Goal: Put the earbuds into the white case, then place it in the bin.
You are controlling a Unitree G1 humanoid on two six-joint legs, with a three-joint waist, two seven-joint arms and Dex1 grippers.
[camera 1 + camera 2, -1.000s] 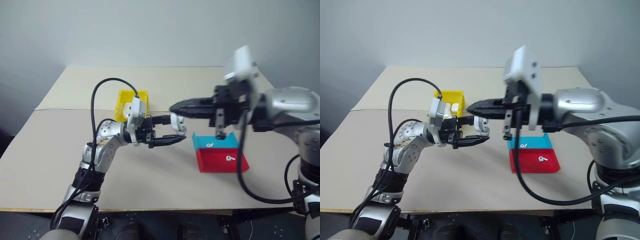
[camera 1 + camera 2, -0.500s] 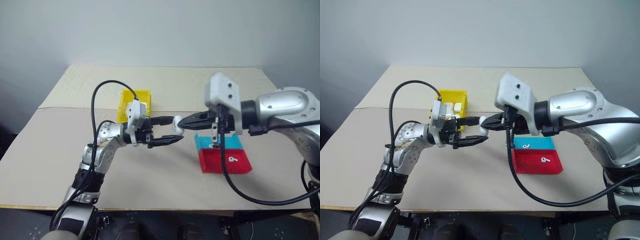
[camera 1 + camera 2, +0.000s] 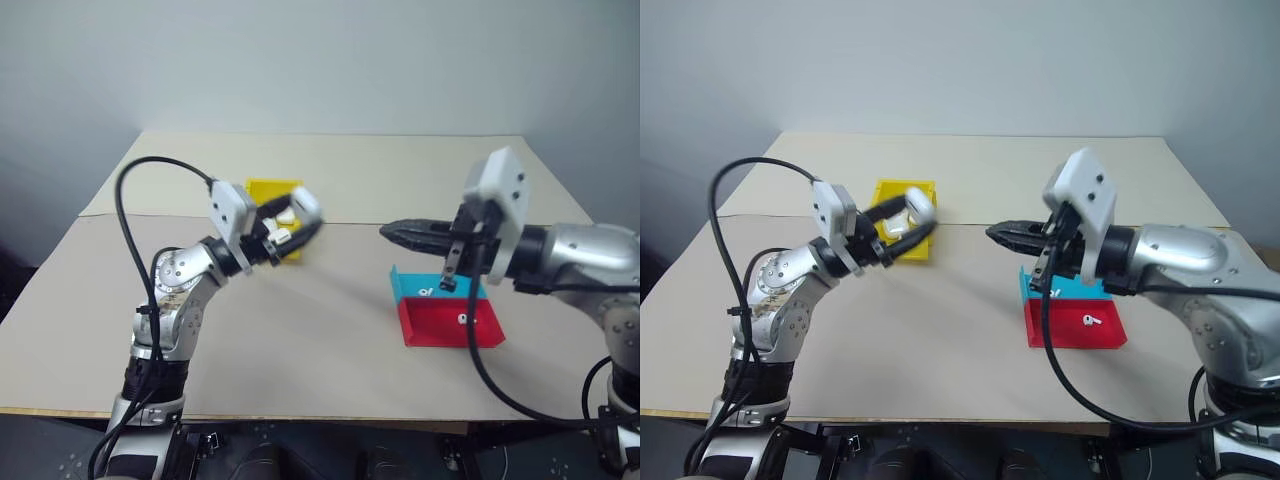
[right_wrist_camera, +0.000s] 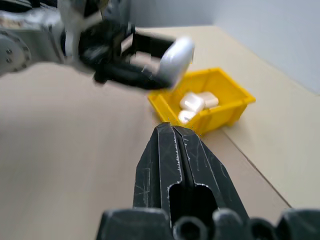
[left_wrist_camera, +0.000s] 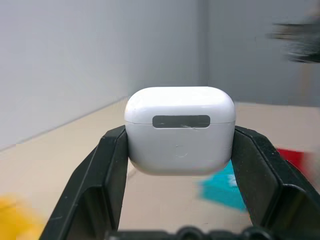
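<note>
Left gripper (image 5: 180,145) clamped on the white case (image 5: 180,129), just above the bin (image 3: 268,196); right gripper (image 3: 392,232), jaws together, well apart from the bin.

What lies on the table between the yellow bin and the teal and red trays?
Nothing: in the left eye view, bare table separates the bin from the trays.

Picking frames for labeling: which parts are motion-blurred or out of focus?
Left eye view: left gripper and white case smeared. Left wrist view: case sharp, background soft. Right wrist view: right gripper sharp, left one blurred, yellow bin slightly soft.
</note>
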